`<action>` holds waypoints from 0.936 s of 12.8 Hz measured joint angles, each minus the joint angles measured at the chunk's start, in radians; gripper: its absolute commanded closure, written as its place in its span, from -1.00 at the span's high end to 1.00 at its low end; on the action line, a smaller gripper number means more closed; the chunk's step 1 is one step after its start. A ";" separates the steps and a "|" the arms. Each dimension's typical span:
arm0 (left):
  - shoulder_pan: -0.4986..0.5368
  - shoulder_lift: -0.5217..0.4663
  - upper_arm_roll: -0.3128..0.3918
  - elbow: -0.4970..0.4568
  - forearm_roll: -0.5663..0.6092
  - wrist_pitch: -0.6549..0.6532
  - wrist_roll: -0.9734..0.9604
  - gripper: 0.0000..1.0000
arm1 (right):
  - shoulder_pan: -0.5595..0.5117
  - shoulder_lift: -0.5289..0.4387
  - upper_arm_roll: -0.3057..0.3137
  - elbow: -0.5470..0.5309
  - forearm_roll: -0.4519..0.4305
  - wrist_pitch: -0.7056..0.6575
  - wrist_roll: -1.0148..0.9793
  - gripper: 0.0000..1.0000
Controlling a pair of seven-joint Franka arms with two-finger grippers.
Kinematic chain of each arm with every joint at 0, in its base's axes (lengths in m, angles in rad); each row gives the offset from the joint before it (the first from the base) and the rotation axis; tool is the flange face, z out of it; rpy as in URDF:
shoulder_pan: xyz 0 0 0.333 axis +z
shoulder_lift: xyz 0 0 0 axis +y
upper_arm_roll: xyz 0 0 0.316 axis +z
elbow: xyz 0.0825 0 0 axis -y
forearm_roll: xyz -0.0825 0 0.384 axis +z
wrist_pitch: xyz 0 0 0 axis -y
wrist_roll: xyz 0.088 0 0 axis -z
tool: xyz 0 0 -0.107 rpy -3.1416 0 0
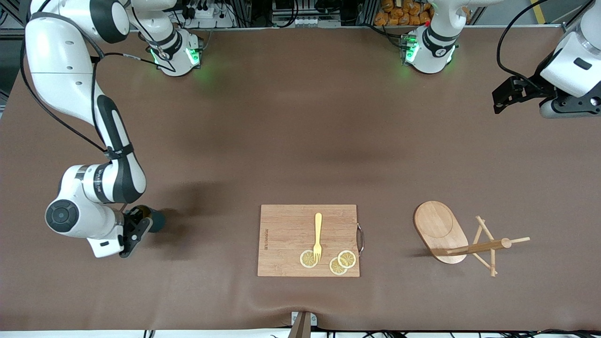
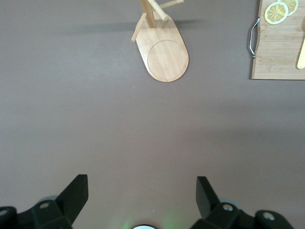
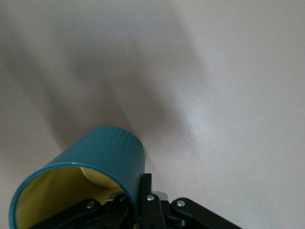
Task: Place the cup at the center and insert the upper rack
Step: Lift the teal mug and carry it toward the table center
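The teal cup [image 1: 157, 220], at the front view's lower left, is pinched at its rim by the right gripper [image 1: 136, 230]. At lower centre lies a bamboo cutting board [image 1: 286, 225] with a yellow fork [image 1: 318, 234] and lemon slices [image 1: 342, 263]. The wooden mug stand [image 1: 441, 230] stands upright at lower right. The left gripper [image 1: 507, 96] waits at upper right, fingers spread.

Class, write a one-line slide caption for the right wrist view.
Right tool shut on the teal cup's rim, above the brown table cover.
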 measured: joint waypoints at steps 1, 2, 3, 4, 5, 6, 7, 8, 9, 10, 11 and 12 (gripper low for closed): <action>0.000 0.000 0.000 0.000 0.000 0.000 0.000 1.00 | 0.000 -0.001 0.023 0.008 0.000 -0.007 -0.013 -1.00; 0.000 0.000 0.000 0.000 0.000 0.000 0.000 1.00 | 0.001 -0.008 0.050 0.016 0.000 -0.008 -0.026 -1.00; 0.000 0.000 0.000 0.000 0.000 0.000 0.000 1.00 | 0.003 -0.019 0.078 0.022 0.000 -0.012 -0.037 -1.00; 0.001 0.000 0.000 0.000 0.000 0.000 0.000 1.00 | 0.005 -0.030 0.115 0.027 0.000 -0.017 -0.047 -1.00; 0.001 0.000 0.000 0.000 0.000 0.000 0.000 1.00 | 0.007 -0.038 0.160 0.036 0.000 -0.018 -0.050 -1.00; 0.002 0.000 0.000 0.000 0.000 0.000 0.000 1.00 | 0.009 -0.044 0.211 0.049 0.000 -0.018 -0.050 -1.00; 0.003 0.000 0.001 0.000 0.000 0.000 0.000 1.00 | 0.014 -0.046 0.263 0.060 0.000 -0.017 -0.050 -1.00; 0.002 0.001 0.001 -0.001 0.000 0.000 0.000 1.00 | 0.030 -0.046 0.306 0.064 0.000 -0.004 -0.046 -1.00; 0.002 0.002 0.001 -0.002 0.000 0.000 0.000 1.00 | 0.062 -0.046 0.327 0.065 0.000 0.025 -0.026 -1.00; 0.003 0.004 0.001 -0.003 0.000 -0.001 0.000 1.00 | 0.105 -0.046 0.335 0.065 0.001 0.044 0.018 -1.00; 0.003 0.006 0.001 -0.004 0.000 -0.002 0.000 1.00 | 0.155 -0.045 0.337 0.065 0.001 0.052 0.067 -1.00; 0.004 0.005 0.002 -0.003 0.000 -0.005 0.000 1.00 | 0.204 -0.045 0.339 0.065 0.000 0.058 0.104 -1.00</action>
